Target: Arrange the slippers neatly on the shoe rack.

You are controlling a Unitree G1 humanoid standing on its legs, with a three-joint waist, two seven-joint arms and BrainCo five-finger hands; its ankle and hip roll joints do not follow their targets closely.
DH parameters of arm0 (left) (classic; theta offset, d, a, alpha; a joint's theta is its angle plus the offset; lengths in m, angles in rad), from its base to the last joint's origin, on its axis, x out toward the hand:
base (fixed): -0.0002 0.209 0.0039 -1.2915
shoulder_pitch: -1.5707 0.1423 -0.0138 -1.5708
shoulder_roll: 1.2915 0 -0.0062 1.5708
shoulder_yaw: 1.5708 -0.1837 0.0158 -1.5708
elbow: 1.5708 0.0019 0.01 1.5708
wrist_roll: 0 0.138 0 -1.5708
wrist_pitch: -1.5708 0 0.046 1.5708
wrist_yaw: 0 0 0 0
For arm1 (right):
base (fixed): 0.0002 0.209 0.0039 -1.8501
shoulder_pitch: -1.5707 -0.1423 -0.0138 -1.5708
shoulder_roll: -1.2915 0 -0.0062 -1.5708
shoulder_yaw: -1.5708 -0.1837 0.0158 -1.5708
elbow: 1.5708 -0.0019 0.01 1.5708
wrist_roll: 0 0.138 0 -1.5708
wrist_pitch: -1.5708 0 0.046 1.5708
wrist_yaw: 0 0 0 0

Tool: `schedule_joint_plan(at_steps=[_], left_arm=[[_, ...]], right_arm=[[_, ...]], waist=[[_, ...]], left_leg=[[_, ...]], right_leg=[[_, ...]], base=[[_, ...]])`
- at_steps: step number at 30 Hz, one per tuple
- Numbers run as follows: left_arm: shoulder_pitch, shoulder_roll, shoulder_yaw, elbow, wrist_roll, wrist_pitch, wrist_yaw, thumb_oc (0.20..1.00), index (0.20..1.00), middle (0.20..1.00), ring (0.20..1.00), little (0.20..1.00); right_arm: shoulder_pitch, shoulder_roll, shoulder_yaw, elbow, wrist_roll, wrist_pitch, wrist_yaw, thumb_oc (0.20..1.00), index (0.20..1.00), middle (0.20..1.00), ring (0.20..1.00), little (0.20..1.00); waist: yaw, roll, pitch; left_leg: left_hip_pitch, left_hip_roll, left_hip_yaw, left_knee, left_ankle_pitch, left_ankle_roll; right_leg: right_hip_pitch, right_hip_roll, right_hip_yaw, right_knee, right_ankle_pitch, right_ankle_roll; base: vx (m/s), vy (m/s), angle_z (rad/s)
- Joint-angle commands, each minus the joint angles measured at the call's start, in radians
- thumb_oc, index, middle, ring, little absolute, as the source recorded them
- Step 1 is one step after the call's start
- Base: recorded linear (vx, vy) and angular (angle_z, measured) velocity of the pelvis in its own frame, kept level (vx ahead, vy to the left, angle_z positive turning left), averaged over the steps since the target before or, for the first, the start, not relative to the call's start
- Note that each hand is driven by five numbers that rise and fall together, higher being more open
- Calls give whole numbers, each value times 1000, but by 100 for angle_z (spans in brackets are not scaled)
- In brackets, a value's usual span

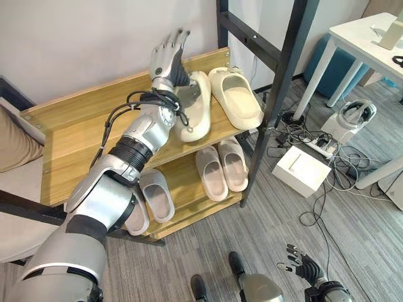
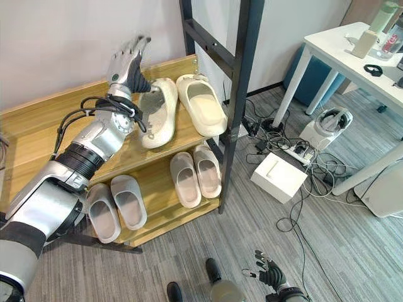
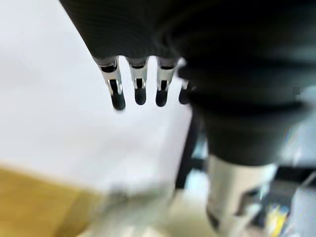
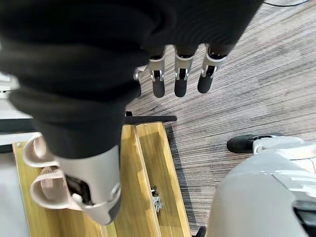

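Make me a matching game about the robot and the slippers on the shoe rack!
Things:
1. cream slippers
2. grey slippers
3. left robot hand
4. right robot hand

Places or states:
A. low over the grey floor, fingers spread
B. top shelf of the shoe rack, one tipped on its side
C. lower shelf, at the robot's left end
D. raised above the top shelf, fingers straight

Pairs: 1-B, 2-C, 3-D, 4-A
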Motion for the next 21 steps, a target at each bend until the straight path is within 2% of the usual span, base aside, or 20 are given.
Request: schedule_joint_plan(at_steps=[1, 4, 9, 14, 17, 20, 21], left_arm=[[-53, 6, 62, 63, -40, -38, 42, 1000, 1000, 1000, 1000, 1000], [-13, 2, 87, 22, -85, -56, 28, 1000, 1000, 1000, 1000, 1000], [39, -11, 81, -3, -83, -57, -19, 1000, 1000, 1000, 1000, 1000], [164, -17, 126, -89, -173, -90, -52, 1000, 1000, 1000, 1000, 1000], [357, -79, 197, -211, -390, -148, -106, 1000, 1000, 1000, 1000, 1000], [457, -124, 222, -233, -583, -180, -175, 1000, 1000, 1000, 1000, 1000], [458, -123, 222, -234, -584, -180, -175, 1000, 1000, 1000, 1000, 1000]], right_arm=[[40, -38, -26, -66, -12, -31, 3, 1000, 1000, 1000, 1000, 1000], [34, -32, -28, -65, -20, -24, 4, 1000, 1000, 1000, 1000, 1000], [36, -27, -27, -54, -36, -12, 9, 1000, 1000, 1000, 1000, 1000], [35, -5, -28, -41, -47, -1, 7, 1000, 1000, 1000, 1000, 1000], [42, 18, -41, -41, -62, 6, 1, 1000, 1000, 1000, 1000, 1000], [37, 28, -42, -41, -72, 13, 2, 1000, 1000, 1000, 1000, 1000], [38, 28, -41, -41, -72, 13, 2, 1000, 1000, 1000, 1000, 1000]], waist=[[13, -40, -41], [22, -42, -45], [37, -48, -52], [58, -53, -55], [78, -54, -54], [88, -54, -55], [88, -54, -56]], left_leg=[[50, 11, -11, -6, 7, -54], [52, 10, -18, -6, 7, -52], [53, 9, -33, -6, 7, -51], [52, 6, -48, -6, 8, -48], [54, 2, -55, -6, 10, -46], [56, 1, -60, -6, 12, -45], [57, 1, -60, -6, 12, -45]], right_leg=[[86, -40, -43, 20, -58, 90], [91, -41, -50, 17, -58, 90], [101, -42, -64, 17, -61, 88], [108, -45, -75, 13, -60, 87], [115, -47, -86, 9, -58, 84], [122, -48, -91, 7, -58, 82], [122, -48, -91, 6, -59, 82]], base=[[-3, 14, 6], [3, 10, 13], [6, 1, 10], [-1, 0, 10], [0, 11, 2], [-2, 9, 7], [-1, 12, 20]])
